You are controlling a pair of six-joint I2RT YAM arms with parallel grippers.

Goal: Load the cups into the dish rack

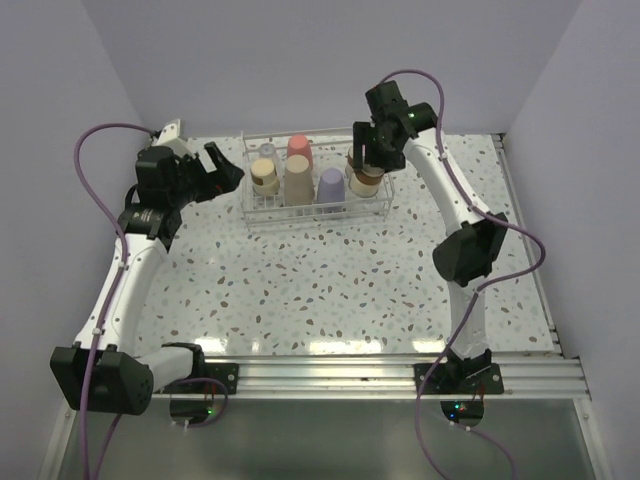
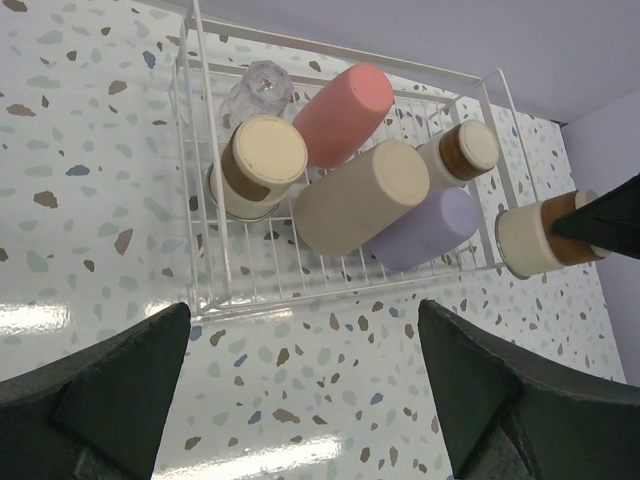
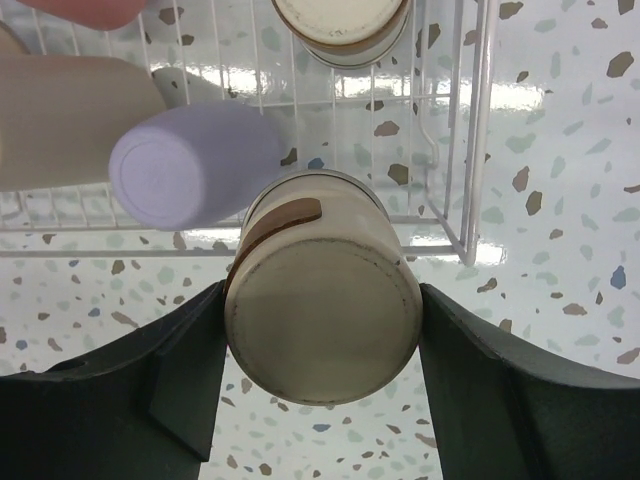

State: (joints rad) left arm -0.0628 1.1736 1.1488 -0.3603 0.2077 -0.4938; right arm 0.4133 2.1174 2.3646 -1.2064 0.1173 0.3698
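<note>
Right fingers (image 3: 170, 390) clamp a steel cup (image 3: 320, 320) at the dish rack's (image 2: 330, 290) right end — left fingers (image 2: 110, 390) spread wide, empty.

2 white arms (image 1: 125, 290), black joint housings (image 1: 470, 250), black wedge-shaped fingers (image 2: 110, 390), purple cables (image 1: 85, 170), green base lights (image 1: 208, 408)

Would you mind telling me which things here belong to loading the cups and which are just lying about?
Job: dish rack; coral cup, lavender cup, beige cup, clear cup, left steel cup, back steel cup; held steel cup in right hand.
Just there: speckled table, purple cables.
</note>
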